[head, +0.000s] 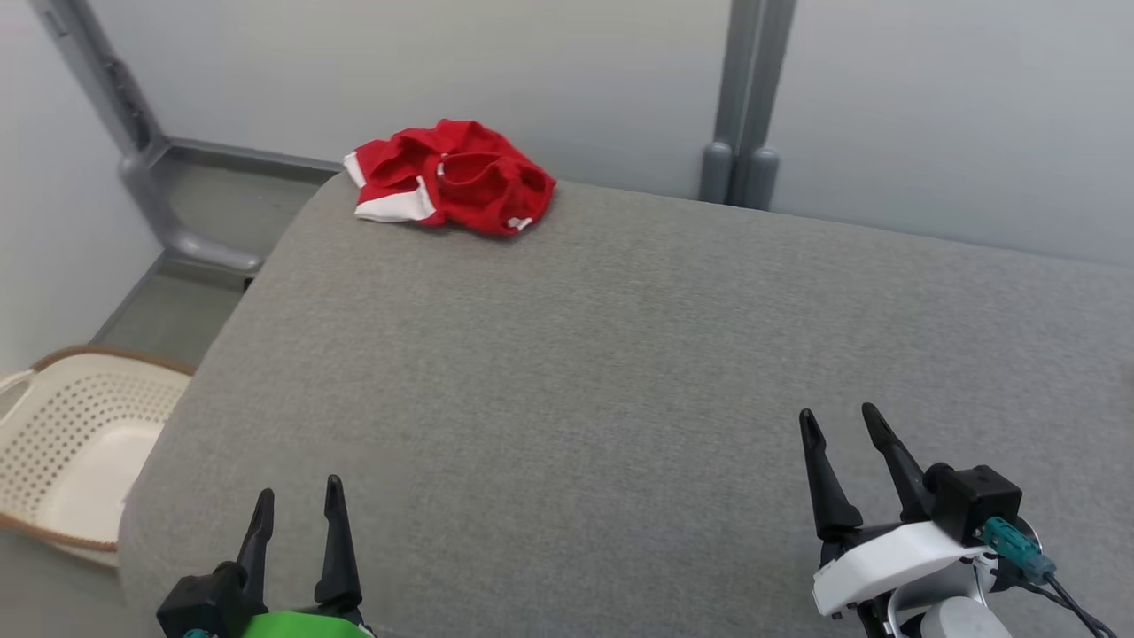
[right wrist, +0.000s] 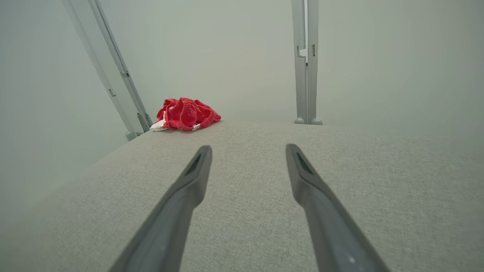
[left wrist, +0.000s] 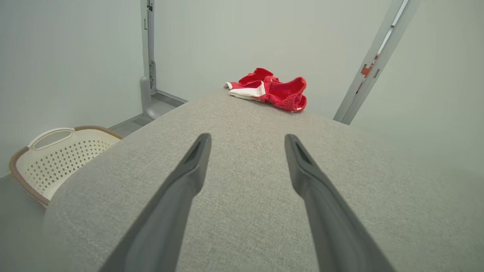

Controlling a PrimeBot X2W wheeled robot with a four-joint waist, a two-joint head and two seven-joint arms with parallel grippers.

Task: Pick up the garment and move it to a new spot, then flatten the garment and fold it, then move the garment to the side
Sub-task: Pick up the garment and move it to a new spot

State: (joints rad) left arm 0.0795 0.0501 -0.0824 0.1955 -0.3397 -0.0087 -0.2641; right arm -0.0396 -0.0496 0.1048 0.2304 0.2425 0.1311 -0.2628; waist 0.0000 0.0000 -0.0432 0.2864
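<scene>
Garment [head: 452, 177] far ahead, back-left corner of bench [head: 620, 354], lying crosswise — your left tool [head: 299, 489] nearer than right tool [head: 838, 413]; both spread, empty.

Head view looks down on the cushion [head: 567, 399]; wrist views skim it low (all share the garment [head: 452, 177])

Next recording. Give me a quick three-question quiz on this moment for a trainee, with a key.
1. True or false: the red garment lies folded flat in the middle of the grey cushion.
2. Which is nearer the laundry basket: A, the left gripper, or B, the right gripper?
3. Fill in: both grippers stand ___, holding nothing.
Key: 1 false, it is crumpled at the far left corner; 2 A; 3 open.
</scene>
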